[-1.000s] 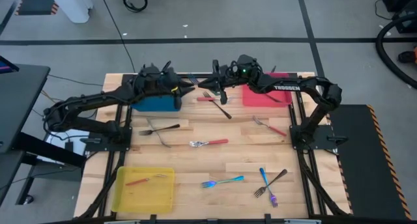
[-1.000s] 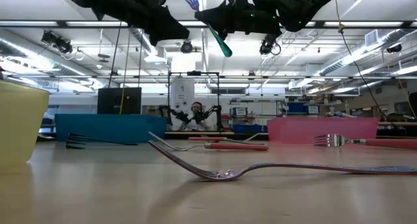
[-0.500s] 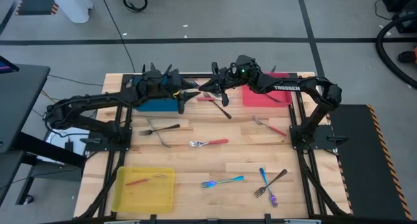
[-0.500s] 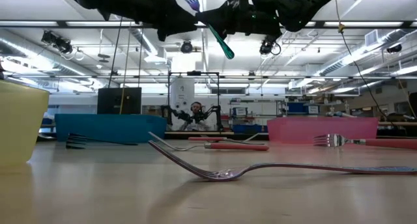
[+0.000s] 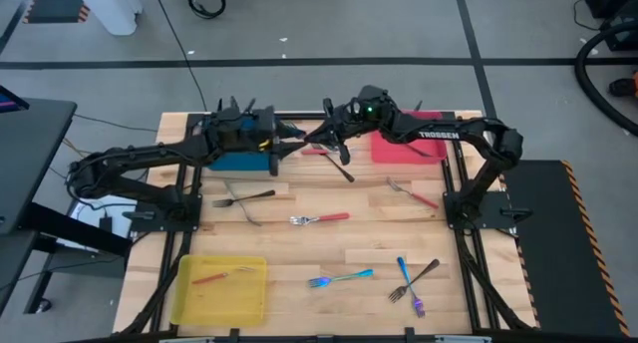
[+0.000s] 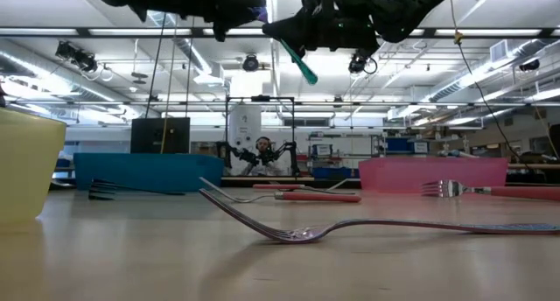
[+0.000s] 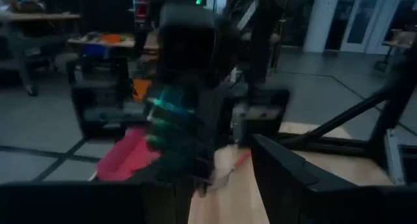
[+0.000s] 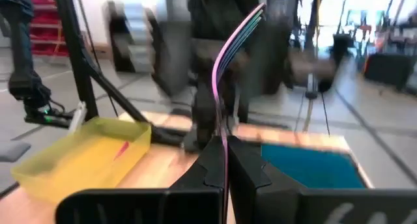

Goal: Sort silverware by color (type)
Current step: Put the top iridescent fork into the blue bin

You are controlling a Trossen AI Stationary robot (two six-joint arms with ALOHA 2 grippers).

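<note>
A pale wooden table [image 5: 329, 245] stands on a grey workshop floor, and the low view looks across it into a long lit hall.

At the near edge, the yellow tray [image 5: 219, 289] holds one red-handled utensil [image 5: 221, 276]. Beside it on the bare wood lie an iridescent fork [image 5: 340, 278] and, further right, a second iridescent fork [image 5: 407, 286] crossed by a dark fork [image 5: 417, 278].

Mid-table, a red-handled fork [image 5: 319, 219] lies alone; a dark fork and a silver utensil lie to its left, and another red-handled fork [image 5: 413, 192] to the right.

Toward the far edge, both arms meet above the table. The right gripper [image 5: 330, 132] is clamped shut on an iridescent fork [image 8: 229, 51], which the right wrist view shows rising from between the fingers, tines uppermost; in the low view its teal handle [image 6: 299, 62] hangs below the gripper, high off the table. The left gripper [image 5: 289, 136], just beside it, has its fingers partly open and holds nothing. Below them a dark fork [image 5: 333, 158] and a red-handled utensil [image 5: 315, 152] lie on the wood.

Farthest back, the blue tray [image 5: 239, 159] sits under the left arm and the red tray [image 5: 404, 146] under the right arm; I cannot tell what either contains.
</note>
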